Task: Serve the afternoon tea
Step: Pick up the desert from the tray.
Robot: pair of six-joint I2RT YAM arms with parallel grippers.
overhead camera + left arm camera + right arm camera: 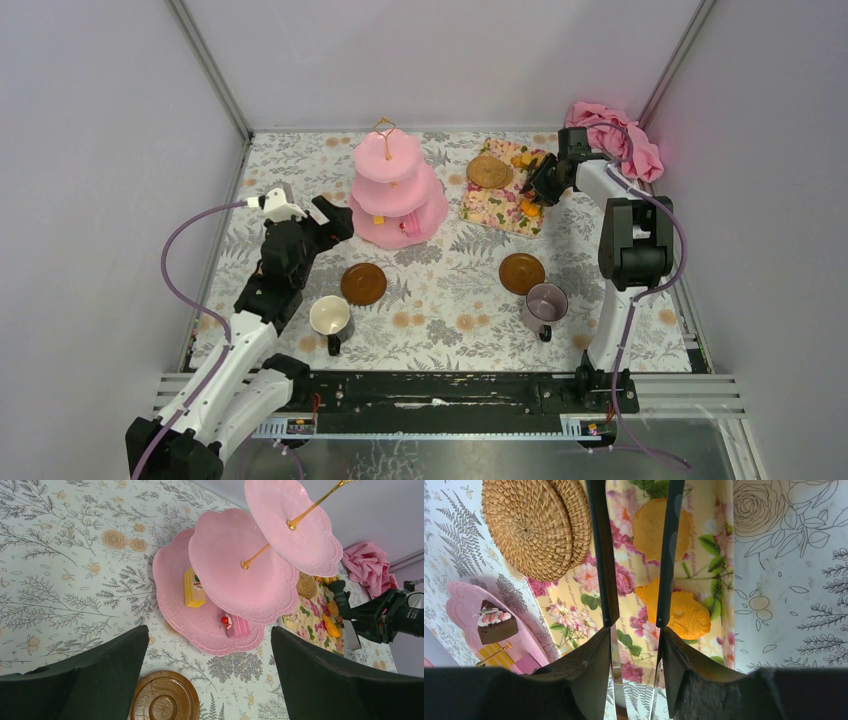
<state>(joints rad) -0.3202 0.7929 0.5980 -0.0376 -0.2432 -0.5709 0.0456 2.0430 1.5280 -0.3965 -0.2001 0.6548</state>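
Observation:
The pink three-tier cake stand (398,190) (240,575) stands at the back middle, with small cake slices on its bottom tier. My left gripper (335,222) (210,630) hovers just left of it, open and holding nothing. My right gripper (545,185) (636,630) holds slim black tongs (604,555) above a floral mat (500,205). A yellow biscuit (654,527) shows between the tong arms, and an orange fish-shaped biscuit (684,612) lies by the right arm. The white mug (330,318) stands near one brown saucer (363,284). The purple mug (546,303) stands near the other saucer (521,273).
A round wicker coaster (489,171) (536,525) lies on the floral mat's left part. A pink cloth (615,135) is bunched in the back right corner. White walls close in the table on three sides.

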